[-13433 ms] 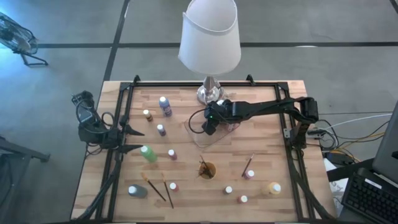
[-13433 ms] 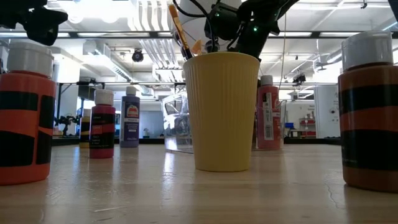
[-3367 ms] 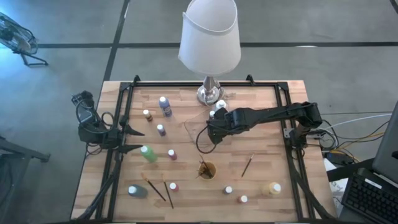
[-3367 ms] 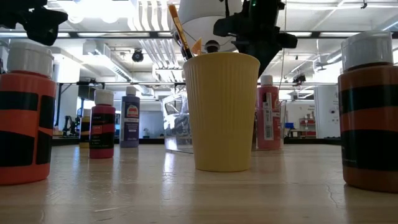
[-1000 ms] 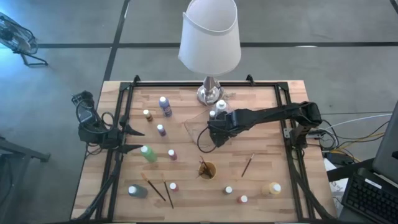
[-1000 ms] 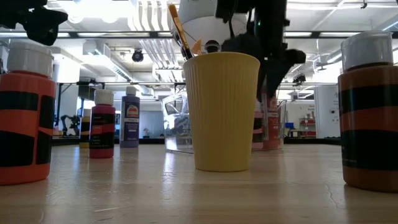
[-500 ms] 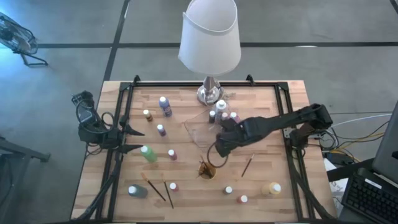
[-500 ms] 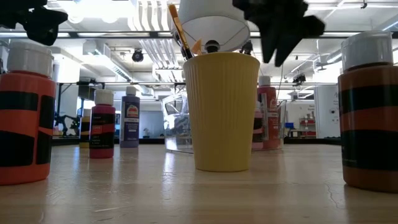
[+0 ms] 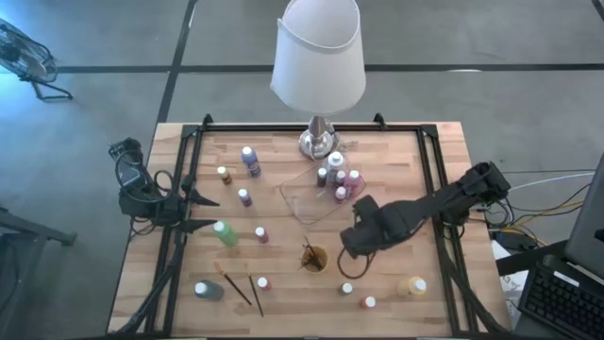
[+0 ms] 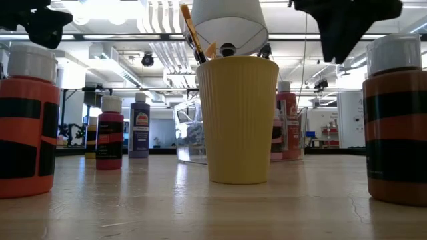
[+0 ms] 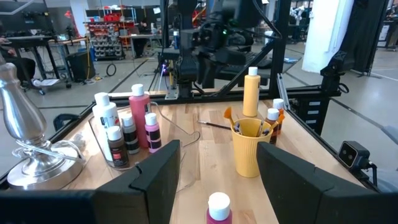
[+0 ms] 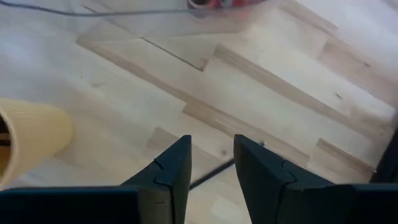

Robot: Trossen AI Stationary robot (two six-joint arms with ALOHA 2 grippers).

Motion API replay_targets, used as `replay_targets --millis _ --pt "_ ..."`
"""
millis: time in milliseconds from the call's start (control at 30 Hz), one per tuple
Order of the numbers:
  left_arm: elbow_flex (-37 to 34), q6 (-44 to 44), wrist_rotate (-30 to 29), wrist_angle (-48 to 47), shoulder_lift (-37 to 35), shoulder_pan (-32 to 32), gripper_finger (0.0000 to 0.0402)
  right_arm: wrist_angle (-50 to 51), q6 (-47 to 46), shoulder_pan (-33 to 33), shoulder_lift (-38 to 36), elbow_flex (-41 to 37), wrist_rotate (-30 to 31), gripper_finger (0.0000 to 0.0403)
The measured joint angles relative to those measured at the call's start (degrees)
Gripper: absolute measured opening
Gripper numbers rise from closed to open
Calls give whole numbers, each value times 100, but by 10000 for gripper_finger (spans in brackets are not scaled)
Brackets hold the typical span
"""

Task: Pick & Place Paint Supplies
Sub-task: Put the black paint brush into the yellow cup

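Left gripper (image 9: 203, 212) waits at the worktop's (image 9: 396, 151) left edge with its fingers spread wide and nothing between them. Just right of it a green bottle (image 9: 225, 233) stands upright, with a purple bottle (image 9: 250, 160) and 3 smaller bottles standing around it; near the front-left corner a grey bottle (image 9: 208, 290) sits beside 2 loose brushes (image 9: 243, 289). At the middle back, below the white lamp (image 9: 318, 57), the clear tray (image 9: 300, 201) holds 5 bottles in its far corner (image 9: 337, 179). In front of it the yellow cup (image 9: 314, 258) has brushes standing in it. Right gripper (image 12: 210, 163) hangs over bare wood just right of the cup, fingers parted by a narrow gap, and a thin dark brush (image 12: 208, 176) lies on the wood beneath them. A yellow bottle (image 9: 415, 285) stands near the front-right corner.
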State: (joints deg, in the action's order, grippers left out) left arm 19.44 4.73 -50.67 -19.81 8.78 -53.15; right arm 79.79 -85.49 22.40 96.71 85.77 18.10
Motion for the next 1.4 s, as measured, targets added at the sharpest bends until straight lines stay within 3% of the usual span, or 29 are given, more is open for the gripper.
replay_targets --millis 300,600,800,1133,1400 --pt "0 0 0 0 -2 2 218 43 -792 139 0 -594 -71 144" --pt "0 0 2 1 0 0 218 -1 -1484 122 0 -1269 -773 190" --pt "0 0 1 0 0 0 218 -340 -1638 100 -186 -1770 -858 208" --pt "0 0 0 2 0 0 218 -2084 -1757 -131 -1042 -3287 -917 201" --pt "0 0 2 1 0 1 218 -2451 -2177 -147 -1320 -3955 -915 186"
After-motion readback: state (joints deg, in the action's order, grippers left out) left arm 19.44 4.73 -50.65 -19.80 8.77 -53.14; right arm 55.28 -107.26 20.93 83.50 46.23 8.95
